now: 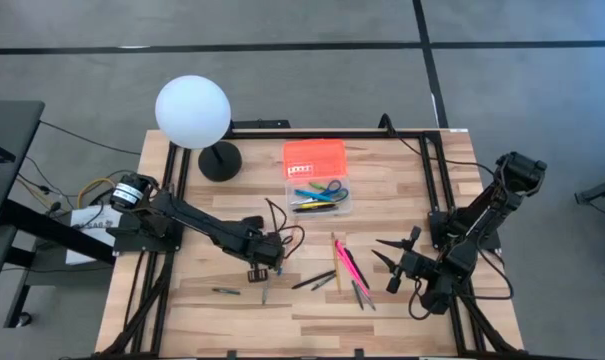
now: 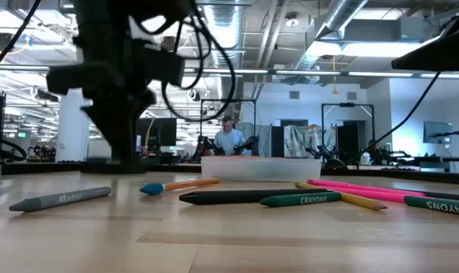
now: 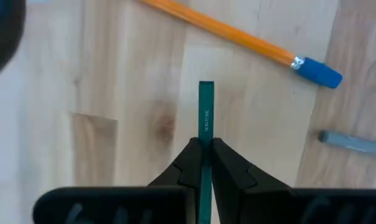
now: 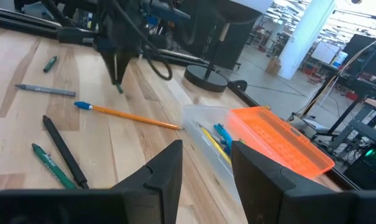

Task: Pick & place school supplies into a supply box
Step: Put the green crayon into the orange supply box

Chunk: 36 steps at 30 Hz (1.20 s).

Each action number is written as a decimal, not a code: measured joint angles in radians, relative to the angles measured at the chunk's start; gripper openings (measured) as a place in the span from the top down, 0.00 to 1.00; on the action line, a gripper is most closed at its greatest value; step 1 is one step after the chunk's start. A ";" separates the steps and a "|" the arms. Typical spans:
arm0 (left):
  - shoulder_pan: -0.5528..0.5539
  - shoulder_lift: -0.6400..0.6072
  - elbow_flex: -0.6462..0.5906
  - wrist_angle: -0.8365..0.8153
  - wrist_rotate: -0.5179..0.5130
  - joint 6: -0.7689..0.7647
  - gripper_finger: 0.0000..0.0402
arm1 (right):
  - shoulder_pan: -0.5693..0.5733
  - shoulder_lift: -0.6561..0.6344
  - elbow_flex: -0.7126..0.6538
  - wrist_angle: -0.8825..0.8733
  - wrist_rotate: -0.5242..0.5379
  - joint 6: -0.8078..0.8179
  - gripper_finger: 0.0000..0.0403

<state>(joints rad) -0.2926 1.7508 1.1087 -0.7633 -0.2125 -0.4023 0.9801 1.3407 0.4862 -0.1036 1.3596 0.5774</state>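
Observation:
My left gripper (image 3: pixel 206 144) (image 1: pixel 263 268) stands over the table's near middle, shut on a green crayon (image 3: pixel 206 109). Loose supplies lie on the wood around it: an orange pencil with a blue cap (image 3: pixel 237 34) (image 2: pixel 176 185), a grey crayon (image 2: pixel 62 199), a black marker (image 2: pixel 229 196), green crayons (image 2: pixel 301 200) and pink pens (image 1: pixel 350 265). The supply box's clear base (image 1: pixel 319 195) holds scissors and pens, and its orange lid (image 1: pixel 314 157) lies open behind it. My right gripper (image 4: pixel 206 155) (image 1: pixel 382 252) waits open to the right of the pink pens. My left gripper pinches the green crayon between its two fingers (image 3: pixel 191 158), coming from above and pointing down. The fingers lie along the crayon. Its free end (image 3: pixel 206 87) sticks out below the fingertips, close over the wood (image 4: pixel 119 89); whether that end touches the table I cannot tell.
A white globe lamp on a black base (image 1: pixel 192 112) stands at the far left of the table. Another green crayon (image 4: pixel 50 63) lies toward the left edge. Black frame rails (image 1: pixel 437 180) run along both sides. A person sits in the room beyond (image 2: pixel 229 136).

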 joint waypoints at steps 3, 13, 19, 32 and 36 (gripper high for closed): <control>0.024 0.000 0.050 0.005 -0.035 0.058 0.98 | 0.000 0.000 0.000 0.000 0.000 0.000 0.68; 0.220 -0.003 0.133 0.178 -0.125 0.305 0.97 | 0.000 0.000 0.000 0.000 -0.003 0.000 0.68; 0.358 0.003 0.134 0.328 -0.027 0.415 0.97 | 0.000 0.000 0.000 0.000 -0.003 0.000 0.68; 0.505 0.004 0.086 0.518 0.150 0.453 0.97 | 0.000 0.000 0.000 -0.006 -0.013 0.010 0.68; 0.506 0.004 0.076 0.509 0.147 0.464 0.97 | 0.000 0.000 0.000 -0.006 -0.014 0.010 0.68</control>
<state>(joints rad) 0.2138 1.7550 1.1851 -0.2541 -0.0658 0.0612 0.9800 1.3410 0.4866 -0.1097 1.3453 0.5873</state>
